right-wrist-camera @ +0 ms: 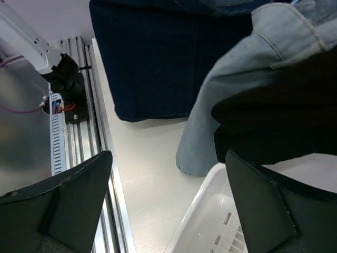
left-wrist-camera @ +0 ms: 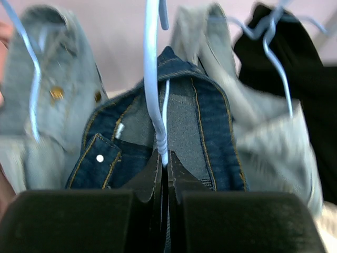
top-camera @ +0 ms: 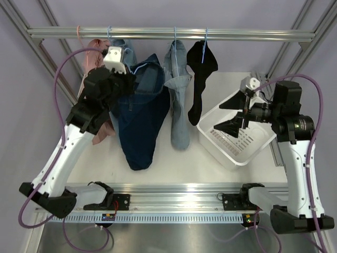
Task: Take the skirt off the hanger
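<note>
Gripping the hanger (left-wrist-camera: pixel 151 79) neck, your left pincer (left-wrist-camera: pixel 166 163) is clamped shut on the wire. Skirt (left-wrist-camera: pixel 210 121) sits just ahead of its tips, waistband on the hanger: not off yet. Right pincer (top-camera: pixel 234 113) hangs spread wide and empty, basket (top-camera: pixel 231 153) beneath it. Remaining, by my estimate: grab the skirt, pull it clear.

left pincer (left-wrist-camera: pixel 164 161): raised, clamped tight | right pincer (right-wrist-camera: pixel 168 158): raised, spread wide
</note>
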